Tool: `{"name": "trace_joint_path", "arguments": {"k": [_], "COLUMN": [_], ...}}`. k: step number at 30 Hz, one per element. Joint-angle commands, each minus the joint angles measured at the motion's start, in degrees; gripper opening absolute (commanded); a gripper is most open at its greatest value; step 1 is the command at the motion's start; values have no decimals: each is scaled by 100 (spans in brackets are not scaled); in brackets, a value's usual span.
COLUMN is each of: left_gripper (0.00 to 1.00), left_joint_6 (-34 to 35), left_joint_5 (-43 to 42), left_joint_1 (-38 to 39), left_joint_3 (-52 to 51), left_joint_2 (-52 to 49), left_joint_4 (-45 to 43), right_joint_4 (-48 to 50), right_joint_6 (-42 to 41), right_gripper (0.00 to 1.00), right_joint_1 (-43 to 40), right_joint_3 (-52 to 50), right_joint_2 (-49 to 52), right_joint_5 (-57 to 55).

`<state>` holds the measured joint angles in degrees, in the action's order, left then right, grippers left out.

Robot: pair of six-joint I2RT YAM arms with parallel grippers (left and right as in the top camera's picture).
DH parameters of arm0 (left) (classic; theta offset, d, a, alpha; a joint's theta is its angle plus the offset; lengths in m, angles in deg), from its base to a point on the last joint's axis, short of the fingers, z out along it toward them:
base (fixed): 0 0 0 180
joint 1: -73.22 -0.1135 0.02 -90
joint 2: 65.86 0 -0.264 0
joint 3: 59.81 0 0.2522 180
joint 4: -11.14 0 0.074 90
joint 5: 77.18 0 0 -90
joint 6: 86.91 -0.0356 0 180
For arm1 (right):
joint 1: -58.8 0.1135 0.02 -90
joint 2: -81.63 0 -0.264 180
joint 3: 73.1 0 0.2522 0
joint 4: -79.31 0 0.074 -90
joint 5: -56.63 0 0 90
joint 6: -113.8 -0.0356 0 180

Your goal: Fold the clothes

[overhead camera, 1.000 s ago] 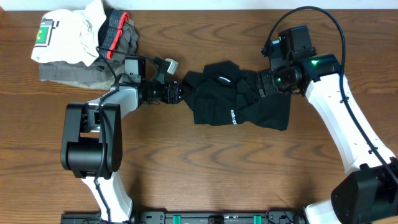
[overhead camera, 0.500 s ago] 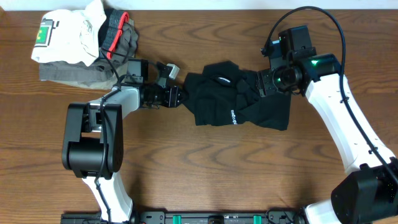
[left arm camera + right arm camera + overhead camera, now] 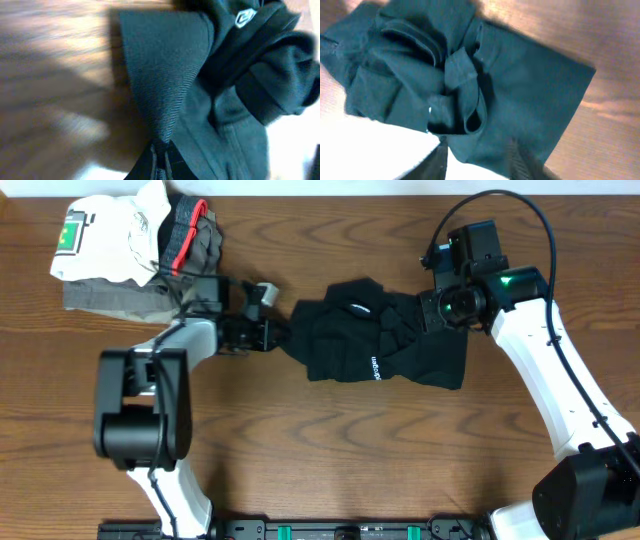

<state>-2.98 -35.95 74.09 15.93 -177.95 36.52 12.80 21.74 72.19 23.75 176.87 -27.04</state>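
Observation:
The clothes are one black garment, crumpled at mid table, with white lettering near its front edge. My left gripper is at its left corner, shut on the ribbed hem. In the left wrist view that hem runs down to a point pinched in the left gripper. My right gripper sits over the garment's upper right part. In the right wrist view the right gripper has its blurred fingers apart, with the garment's edge lying between them.
At the back left stands a pile: a white garment with a green patch on folded grey garments with red trim. It lies close behind my left arm. Bare wooden table stretches in front of the garment.
My left gripper has shut on the garment's left corner and drawn back to the left, stretching that corner out. The right arm has stayed in place.

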Motion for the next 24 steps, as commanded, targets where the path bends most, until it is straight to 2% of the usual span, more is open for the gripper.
{"name": "trace_joint_path", "arguments": {"k": [1,11,16,24], "left_gripper": [6,6,6,6], "left_joint_6": [140,-17,-120,-120], "left_joint_5": [39,1178,1231,1248], "left_joint_1": [-291,-417,-417,-417], "left_joint_3": [105,105,105,105], "left_joint_2": [732,1884,2050,2225], "left_joint_4": [282,1473,1759,1742], "right_joint_4": [166,614,863,841], "right_joint_6": [-313,-326,-323,-328], "right_gripper": [1,1,1,1], "right_joint_1": [-26,-94,-133,-286], "right_joint_3": [28,-4,-7,-7], "right_joint_2": [146,1099,1587,2229], "right_joint_5": [-15,566,1134,1156]}}
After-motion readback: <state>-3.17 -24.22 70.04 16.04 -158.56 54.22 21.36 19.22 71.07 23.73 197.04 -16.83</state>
